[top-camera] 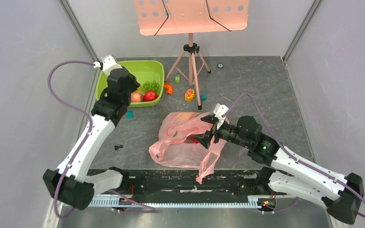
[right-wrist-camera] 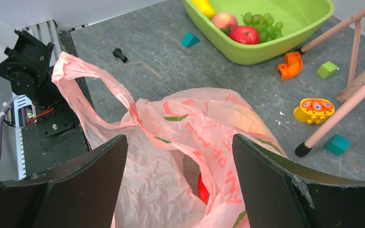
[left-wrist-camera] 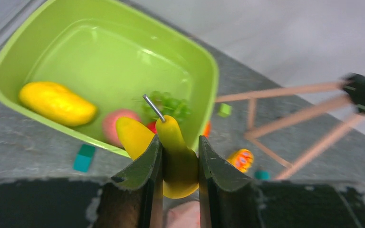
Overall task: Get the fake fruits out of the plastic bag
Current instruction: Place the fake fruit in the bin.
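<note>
Grey tabletop (top-camera: pixel 266 85) fills the cell between pale walls, with a pink stand (top-camera: pixel 190 19) at the top centre of the overhead view.

My left tool (left-wrist-camera: pixel 178 156) is pressed together on a yellow fruit (left-wrist-camera: pixel 171 135), pinching its lower half. The fruit's long axis runs up the frame along my fingers, and its wire stem points toward the basin (left-wrist-camera: pixel 104 52). In the left wrist view the basin fills the upper left and its near rim passes just behind the fruit. I judge I hang above the hollow, not over that edge. A mango (left-wrist-camera: pixel 57 102), a peach (left-wrist-camera: pixel 114 123) and grapes (left-wrist-camera: pixel 171 104) lie inside. Letting go here should drop the fruit in, not on the rim.

My right tool (right-wrist-camera: pixel 178 142) is spread wide and holds nothing. It hangs above the bag (right-wrist-camera: pixel 171 118), which lies crumpled at the centre of the overhead view. Through the bag's mouth a red fruit (right-wrist-camera: pixel 202 187) shows, low in the right wrist view and a little right of the midline between my fingers. The right arm is far nearer to it; the left is well apart, at the basin. Film lies around that fruit, so closing there could catch plastic too.
</note>
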You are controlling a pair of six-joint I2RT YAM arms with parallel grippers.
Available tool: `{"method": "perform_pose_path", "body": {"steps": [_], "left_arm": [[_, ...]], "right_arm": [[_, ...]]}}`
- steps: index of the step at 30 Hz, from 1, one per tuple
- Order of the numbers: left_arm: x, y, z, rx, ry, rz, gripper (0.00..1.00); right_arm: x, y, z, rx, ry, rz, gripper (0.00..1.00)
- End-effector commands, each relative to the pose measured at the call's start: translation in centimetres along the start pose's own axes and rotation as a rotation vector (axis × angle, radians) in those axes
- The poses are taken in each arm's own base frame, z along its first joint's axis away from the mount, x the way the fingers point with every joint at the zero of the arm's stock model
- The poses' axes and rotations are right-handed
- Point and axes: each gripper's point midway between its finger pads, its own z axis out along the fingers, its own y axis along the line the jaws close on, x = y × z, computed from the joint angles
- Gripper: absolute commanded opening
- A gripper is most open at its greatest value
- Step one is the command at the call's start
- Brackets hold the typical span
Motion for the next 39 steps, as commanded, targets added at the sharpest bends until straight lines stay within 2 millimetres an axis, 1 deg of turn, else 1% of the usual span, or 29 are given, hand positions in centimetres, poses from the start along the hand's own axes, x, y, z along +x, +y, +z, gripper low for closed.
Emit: {"method": "perform_pose_path", "body": {"steps": [1,2,4,6,8,9,10,11,12,15,20,23,25,29,30,31,36,39], "left_arm": [[-2.8,1.6,4.2,-0.038,-0.026,-0.066,0.02],[-3.1,2.3,5.2,-0.064,-0.03,-0.067,0.02],[-3.3,4.4,7.8,-0.125,-0.024,-0.081,0.02],[-2.9,6.3,10.4,-0.171,0.005,-0.105,0.02],[-2.4,8.1,12.5,-0.206,0.027,-0.125,0.02],[-1.9,8.4,13.3,-0.21,0.04,-0.133,0.02],[-2.0,10.4,14.3,-0.251,0.04,-0.144,0.02],[-1.5,11.3,15.2,-0.274,0.052,-0.142,0.02],[-0.8,12.1,16.1,-0.298,0.068,-0.132,0.02],[0.5,13.2,18.1,-0.335,0.103,-0.082,0.02],[2.8,13.4,21.3,-0.318,0.172,-0.013,0.02],[3.4,13.1,22.7,-0.295,0.196,0.043,0.02],[4.3,12.8,23.5,-0.287,0.225,0.09,0.02],[6.6,12.1,24.8,-0.28,0.301,0.187,0.03],[7.1,12.4,25.1,-0.287,0.322,0.202,0.03],[8.2,10.8,25.2,-0.26,0.343,0.233,0.04],[11.3,8.9,25.8,-0.271,0.405,0.371,0.09],[13.0,8.6,26.0,-0.293,0.444,0.436,0.12]], "right_arm": [[0.9,-0.1,0.1,0.007,0.017,0.02,0.84],[1.2,-0.1,0.1,0.008,0.027,0.021,0.84],[1.9,-0.1,0.2,0.008,0.045,0.025,0.84],[2.5,-0.1,0.3,0.009,0.058,0.028,0.84],[3.0,0.0,0.3,0.002,0.071,0.03,0.84],[3.2,0.1,0.4,-0.003,0.078,0.032,0.84],[3.4,0.1,0.5,-0.009,0.084,0.034,0.84],[3.7,0.2,0.6,-0.013,0.095,0.036,0.84],[3.9,0.2,0.6,-0.015,0.105,0.036,0.84],[4.5,0.1,0.8,-0.014,0.13,0.03,0.84],[5.4,0.2,0.9,-0.024,0.155,0.022,0.84],[6.1,0.2,0.9,-0.026,0.169,0.017,0.84],[6.6,0.2,0.9,-0.026,0.179,0.012,0.84],[7.2,0.2,1.1,-0.029,0.193,0.013,0.84],[7.3,0.2,1.1,-0.031,0.194,0.014,0.84],[7.3,0.2,1.2,-0.032,0.196,0.015,0.84],[7.3,0.2,0.9,-0.028,0.192,0.011,0.84],[7.3,0.2,0.8,-0.028,0.189,0.011,0.85]]}}
